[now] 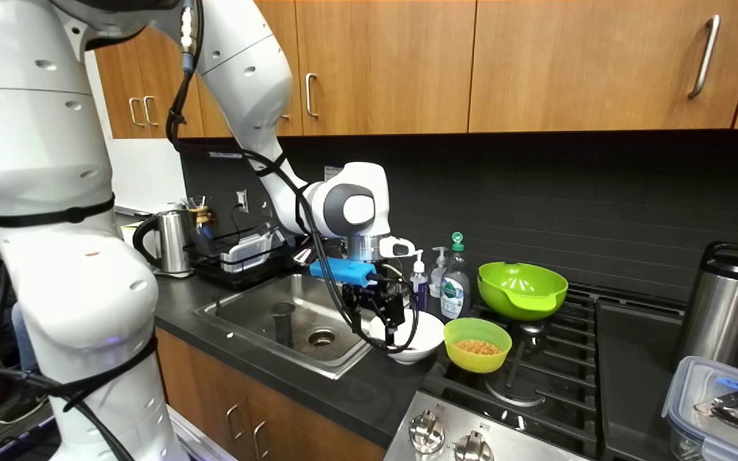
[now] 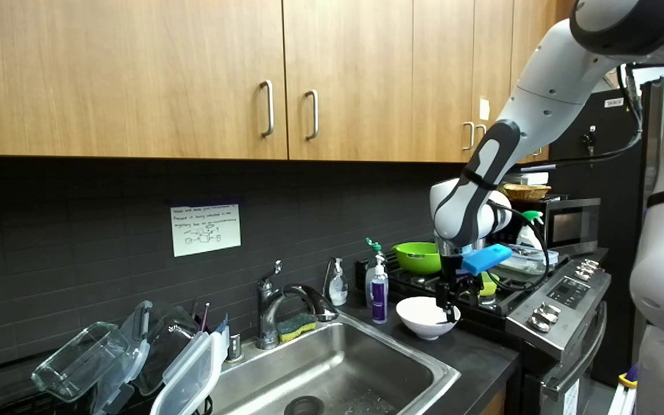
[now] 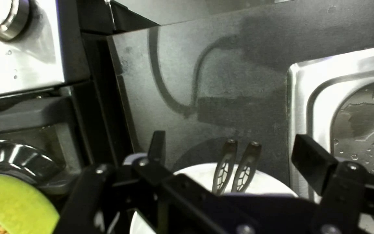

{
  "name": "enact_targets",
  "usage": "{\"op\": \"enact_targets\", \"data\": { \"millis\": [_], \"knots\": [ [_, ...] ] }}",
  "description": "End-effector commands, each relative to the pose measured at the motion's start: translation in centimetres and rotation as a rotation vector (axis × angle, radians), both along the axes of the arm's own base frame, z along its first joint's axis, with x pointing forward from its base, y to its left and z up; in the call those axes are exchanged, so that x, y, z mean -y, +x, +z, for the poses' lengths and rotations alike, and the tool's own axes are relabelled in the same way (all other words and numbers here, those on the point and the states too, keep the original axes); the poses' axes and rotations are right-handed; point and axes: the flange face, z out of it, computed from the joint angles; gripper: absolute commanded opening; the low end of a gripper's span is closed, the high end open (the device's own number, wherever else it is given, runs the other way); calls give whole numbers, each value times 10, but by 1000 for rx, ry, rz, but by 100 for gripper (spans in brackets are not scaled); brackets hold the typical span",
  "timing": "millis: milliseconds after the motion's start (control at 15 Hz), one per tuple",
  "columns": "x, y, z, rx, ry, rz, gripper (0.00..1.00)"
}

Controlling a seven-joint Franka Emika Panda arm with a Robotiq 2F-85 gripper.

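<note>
In the wrist view's lower centre, two slim dark latticed handles (image 3: 226, 165) could be knocked askew over the round white bowl (image 3: 268, 182) if brushed by the widely parted, empty jaws.

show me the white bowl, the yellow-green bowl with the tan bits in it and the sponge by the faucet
White bowl (image 2: 420, 324), in an exterior view: on its outer wall.
Yellow-green bowl (image 1: 476, 363), in an exterior view: on its outer wall, below the rim.
Sponge (image 2: 299, 331), in an exterior view: on its yellow side.
</note>
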Motion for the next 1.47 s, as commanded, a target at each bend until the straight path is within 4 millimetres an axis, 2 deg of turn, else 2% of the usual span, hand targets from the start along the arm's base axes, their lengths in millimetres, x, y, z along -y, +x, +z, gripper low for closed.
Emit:
{"op": "enact_targets", "data": {
  "millis": [0, 933, 1400],
  "knots": [
    [0, 0, 0, -1, 0, 0, 100],
    [0, 0, 0, -1, 0, 0, 100],
    [-7, 8, -18, -33, -8, 37, 100]
  ]
}}
